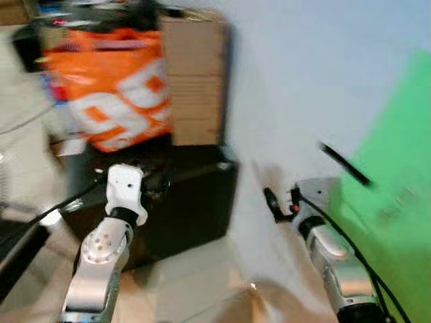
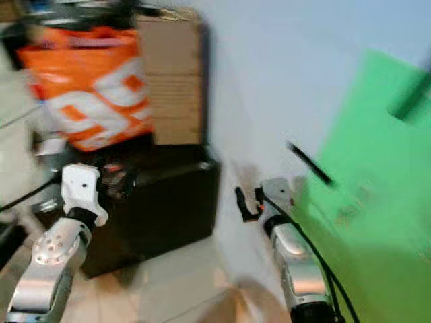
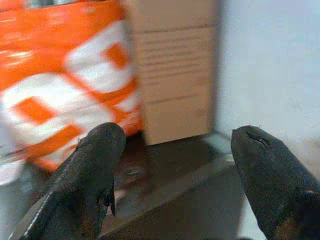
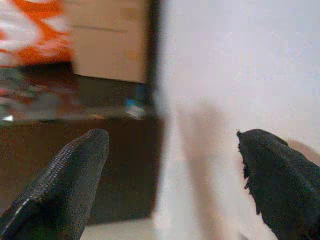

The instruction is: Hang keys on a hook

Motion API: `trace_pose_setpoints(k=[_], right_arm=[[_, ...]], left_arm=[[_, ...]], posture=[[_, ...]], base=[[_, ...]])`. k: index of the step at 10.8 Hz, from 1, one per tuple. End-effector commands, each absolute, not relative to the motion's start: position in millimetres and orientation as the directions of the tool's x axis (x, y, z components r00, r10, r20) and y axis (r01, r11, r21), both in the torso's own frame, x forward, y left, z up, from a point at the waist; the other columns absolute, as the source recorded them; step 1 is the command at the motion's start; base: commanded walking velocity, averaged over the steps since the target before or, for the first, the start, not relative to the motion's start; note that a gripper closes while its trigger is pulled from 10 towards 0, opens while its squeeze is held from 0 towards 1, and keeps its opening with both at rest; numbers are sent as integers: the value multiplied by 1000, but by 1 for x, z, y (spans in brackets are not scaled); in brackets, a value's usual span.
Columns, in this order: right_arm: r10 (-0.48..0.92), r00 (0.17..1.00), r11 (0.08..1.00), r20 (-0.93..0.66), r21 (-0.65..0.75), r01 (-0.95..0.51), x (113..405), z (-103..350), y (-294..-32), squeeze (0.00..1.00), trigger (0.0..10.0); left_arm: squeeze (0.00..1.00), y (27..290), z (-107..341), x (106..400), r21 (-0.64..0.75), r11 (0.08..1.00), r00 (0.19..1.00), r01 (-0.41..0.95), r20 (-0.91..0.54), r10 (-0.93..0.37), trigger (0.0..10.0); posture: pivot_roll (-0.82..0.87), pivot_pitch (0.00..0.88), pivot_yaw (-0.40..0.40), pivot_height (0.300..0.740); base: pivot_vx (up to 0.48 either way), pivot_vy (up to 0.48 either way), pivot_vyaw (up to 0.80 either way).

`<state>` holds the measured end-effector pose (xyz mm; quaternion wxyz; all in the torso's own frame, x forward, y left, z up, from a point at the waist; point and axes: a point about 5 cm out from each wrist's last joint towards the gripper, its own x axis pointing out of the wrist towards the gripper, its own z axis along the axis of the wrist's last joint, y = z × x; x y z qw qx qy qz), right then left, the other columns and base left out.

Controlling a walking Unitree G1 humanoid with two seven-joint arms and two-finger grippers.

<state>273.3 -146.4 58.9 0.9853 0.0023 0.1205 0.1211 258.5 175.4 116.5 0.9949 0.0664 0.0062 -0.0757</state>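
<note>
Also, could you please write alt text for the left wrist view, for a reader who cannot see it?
Two black fingers of the left gripper, spread open and holding nothing, point at a dark cabinet. On it stand an orange and white bag and a cardboard box, beside a pale wall. The image is blurred.

Two silver arms reach forward, one on each side. Each ends in one tool, so two tools: the left tool [image 3: 172, 165] with its two black fingers spread wide, and the right tool [image 4: 170, 165] with its two fingers likewise apart. That makes four fingers.

One orange bag [image 1: 108, 87] with white marks. One brown cardboard box [image 1: 193, 81] just beside it. One dark cabinet [image 1: 182, 202] carries both.

One white wall [image 1: 296, 81]. One green panel [image 1: 397, 168] in front of that wall. One thin black bar [image 1: 345, 164] near the panel's edge; blur hides what it is.

Black cables: one along the right arm, one running off to the left from the left tool, two counted.
</note>
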Motion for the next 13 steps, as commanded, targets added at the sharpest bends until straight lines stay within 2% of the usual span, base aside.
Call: trace_pose_setpoints(k=[1,5,7,13], right_arm=[[281,937,959,-206,43,-279,277,66,-136,1000,10000],[286,936,958,-208,36,-285,277,65,-137,1000,10000],[261,942,965,-213,44,-257,278,64,-138,1000,10000],[316,919,948,-238,30,-318,279,61,-134,1000,10000]], left_arm=[[0,181,119,258,143,980,991,137,-21,-136,10000],[0,182,118,258,146,980,990,138,-21,-136,10000],[0,182,119,258,146,980,991,137,-20,-136,10000],[0,183,120,260,151,978,990,140,-18,-139,10000]], posture=[[-13,0,-34,740],[-11,0,-36,740],[-11,0,-35,740],[-4,0,-37,740]], base=[[379,0,800],[383,0,800],[388,0,0],[381,0,0]])
